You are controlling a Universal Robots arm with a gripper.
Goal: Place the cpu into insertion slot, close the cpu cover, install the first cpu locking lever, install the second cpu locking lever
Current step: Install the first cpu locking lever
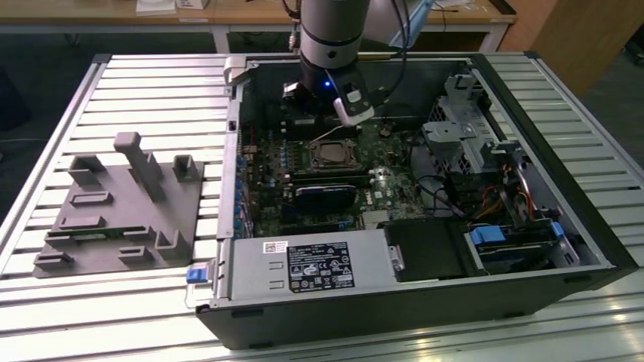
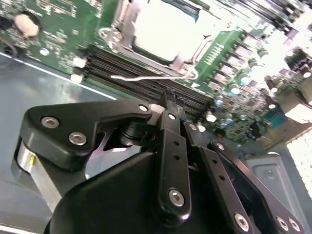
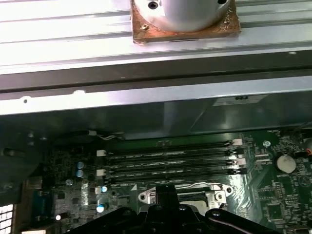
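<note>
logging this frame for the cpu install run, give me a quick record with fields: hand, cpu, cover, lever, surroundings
hand: the hand sits low over the memory slots, beside the insertion slot
cpu: the cpu lies in the slot, pale face up
cover: the cpu cover appears down, framing the cpu
lever: a wire lever stands up from the slot's corner, out over the memory slots; not latched
surroundings: open computer case on a slatted table, grey fixture on the exterior view's left

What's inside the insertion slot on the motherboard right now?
The cpu lies in the insertion slot, its pale face showing through the cut-out of the cpu cover. The cover hides the chip's edges, and the chip hides what is beneath it.
</note>
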